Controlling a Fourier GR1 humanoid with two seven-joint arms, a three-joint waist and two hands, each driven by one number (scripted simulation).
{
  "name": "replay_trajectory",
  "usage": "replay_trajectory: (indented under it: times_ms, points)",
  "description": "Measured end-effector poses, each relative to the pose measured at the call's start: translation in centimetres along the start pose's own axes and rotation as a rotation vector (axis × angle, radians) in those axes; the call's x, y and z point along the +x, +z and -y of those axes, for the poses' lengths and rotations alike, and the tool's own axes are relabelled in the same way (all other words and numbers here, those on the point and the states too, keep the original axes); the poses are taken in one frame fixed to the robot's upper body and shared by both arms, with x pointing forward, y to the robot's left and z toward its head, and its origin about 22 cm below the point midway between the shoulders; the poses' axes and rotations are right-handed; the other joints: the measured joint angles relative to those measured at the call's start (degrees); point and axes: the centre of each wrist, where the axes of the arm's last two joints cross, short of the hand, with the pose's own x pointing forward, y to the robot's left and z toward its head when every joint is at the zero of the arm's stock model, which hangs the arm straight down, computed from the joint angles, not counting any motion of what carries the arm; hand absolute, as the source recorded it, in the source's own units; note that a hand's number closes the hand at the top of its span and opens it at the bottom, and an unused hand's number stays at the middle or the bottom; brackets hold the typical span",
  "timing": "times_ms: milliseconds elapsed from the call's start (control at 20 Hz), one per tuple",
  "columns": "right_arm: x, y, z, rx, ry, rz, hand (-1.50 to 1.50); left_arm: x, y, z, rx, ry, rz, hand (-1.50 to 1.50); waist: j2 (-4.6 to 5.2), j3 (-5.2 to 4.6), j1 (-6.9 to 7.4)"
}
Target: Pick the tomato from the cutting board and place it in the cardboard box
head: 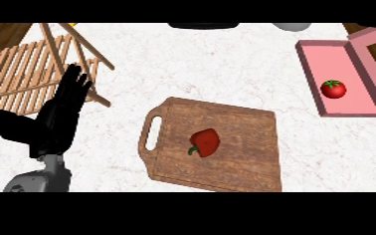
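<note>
Red tomato [333, 88] already lies in the pink box [330, 74] at the worktop's right edge, so we judge placing done; left hand [64, 107] rests, fingers straight.

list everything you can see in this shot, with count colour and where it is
cutting board: one, brown wood with a handle slot at its left end, centre of the counter
red pepper: one, red with a green stem, lying on the cutting board
tomato: one, red with a green top, inside the box at the right
box: one, pink, open, at the right edge
wooden rack: one, light wood slats, upper left
dark object: one, black, cut off at the top edge, cannot tell what it is
grey object: one, cut off at the top edge
counter: one, white marbled
left hand: one, black, open, fingers up, at the left
right hand: not in view
</note>
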Motion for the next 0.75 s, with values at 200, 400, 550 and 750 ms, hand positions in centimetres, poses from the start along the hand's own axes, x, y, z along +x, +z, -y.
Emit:
replay_trajectory:
  times_ms: [200, 400, 550, 750]
  points:
    - [-1.6, -0.1, 1.8, -0.036, -0.126, -0.013, -1.50, 0.1, -0.3, 0.1, 0.003, -0.001, 0.001, 0.00, -0.03, -0.03, -0.22]
    - [-4.3, 0.0, 4.0, -0.089, -0.181, -0.011, -1.50, 0.0, -0.2, 0.2, 0.004, -0.003, 0.001, 0.00, 0.01, -0.06, -0.15]
    - [-6.2, 0.3, 5.7, -0.123, -0.209, -0.004, -1.50, -0.2, -0.5, 0.2, 0.008, -0.004, 0.001, 0.00, -0.02, -0.07, -0.24]
    - [-7.7, 0.9, 8.4, -0.133, -0.229, 0.007, -1.50, -0.1, 0.1, -0.1, 0.007, -0.008, 0.000, 0.00, -0.12, -0.09, -0.36]
